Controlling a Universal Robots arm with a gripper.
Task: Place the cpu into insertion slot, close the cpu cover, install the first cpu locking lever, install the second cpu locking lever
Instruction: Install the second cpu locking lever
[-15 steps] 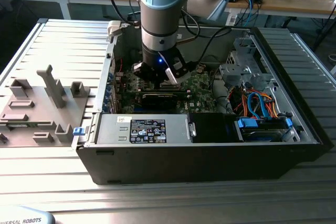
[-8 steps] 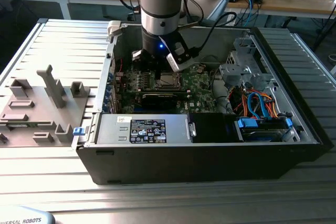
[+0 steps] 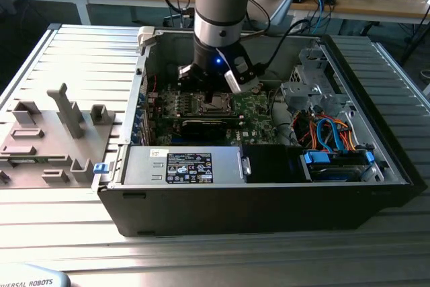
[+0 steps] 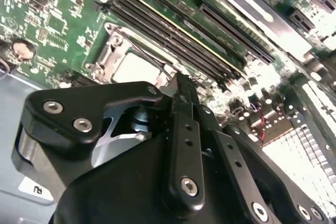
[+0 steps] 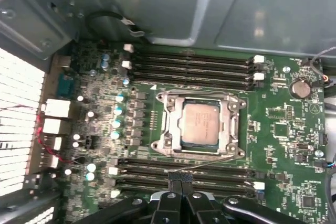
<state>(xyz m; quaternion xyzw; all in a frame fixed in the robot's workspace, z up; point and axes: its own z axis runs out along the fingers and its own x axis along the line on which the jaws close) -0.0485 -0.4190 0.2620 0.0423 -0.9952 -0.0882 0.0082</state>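
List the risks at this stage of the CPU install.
1. A thin locking lever sticks out loose beside the cpu cover; the gripper close by could snag or bend it.
2. The memory slots lie right under the fingertips, so a low move might scrape them.

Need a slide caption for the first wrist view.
Silver-grey square cpu seated in the metal-rimmed socket on the green circuit board, shut pincer alongside.
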